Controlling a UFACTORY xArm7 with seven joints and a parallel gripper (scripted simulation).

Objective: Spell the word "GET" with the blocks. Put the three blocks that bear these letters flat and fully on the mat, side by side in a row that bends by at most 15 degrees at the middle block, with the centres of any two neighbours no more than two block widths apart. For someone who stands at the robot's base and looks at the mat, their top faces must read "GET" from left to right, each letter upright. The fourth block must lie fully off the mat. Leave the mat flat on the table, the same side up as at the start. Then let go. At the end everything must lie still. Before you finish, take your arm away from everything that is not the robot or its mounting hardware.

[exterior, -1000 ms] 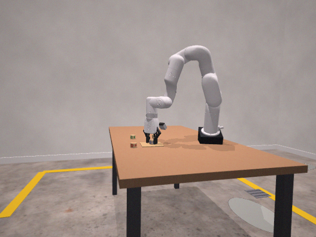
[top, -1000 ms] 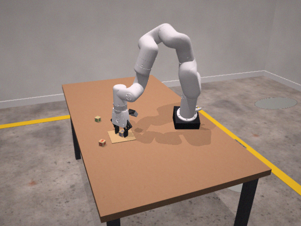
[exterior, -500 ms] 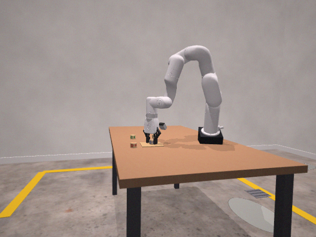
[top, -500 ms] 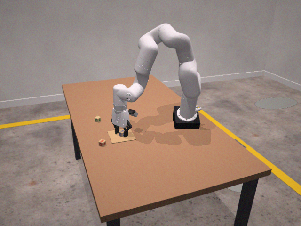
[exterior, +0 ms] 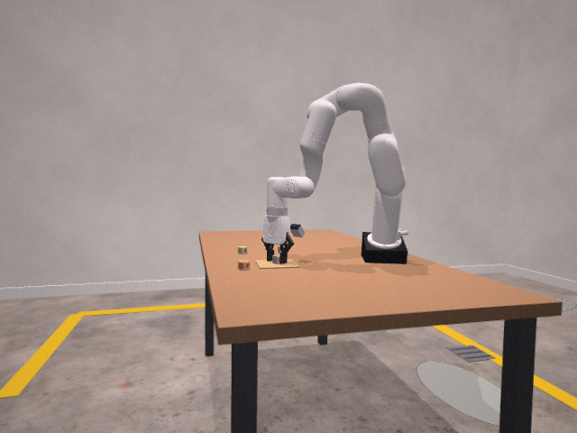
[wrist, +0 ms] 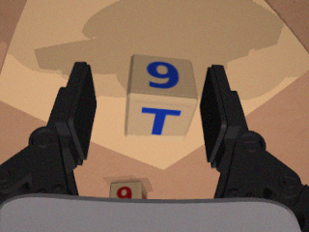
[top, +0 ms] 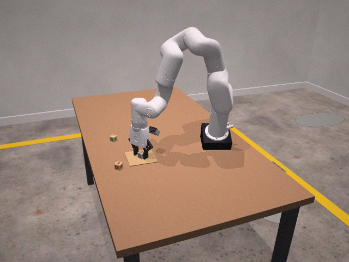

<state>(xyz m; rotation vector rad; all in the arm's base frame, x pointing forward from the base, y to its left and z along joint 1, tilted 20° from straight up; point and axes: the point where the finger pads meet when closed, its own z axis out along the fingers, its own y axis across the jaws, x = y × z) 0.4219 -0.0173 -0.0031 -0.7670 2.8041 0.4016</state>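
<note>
The black two-fingered claw (wrist: 154,112) stands spread around the beige wooden block with blue letters (wrist: 160,96), which sits untouched on the tan cardboard mat (top: 132,160). A red-lettered block (top: 118,165) and a green-lettered block (top: 113,137) lie nearby off the mat on the brown tabletop (top: 197,186); grey concrete floor (top: 42,197) surrounds it.
</note>
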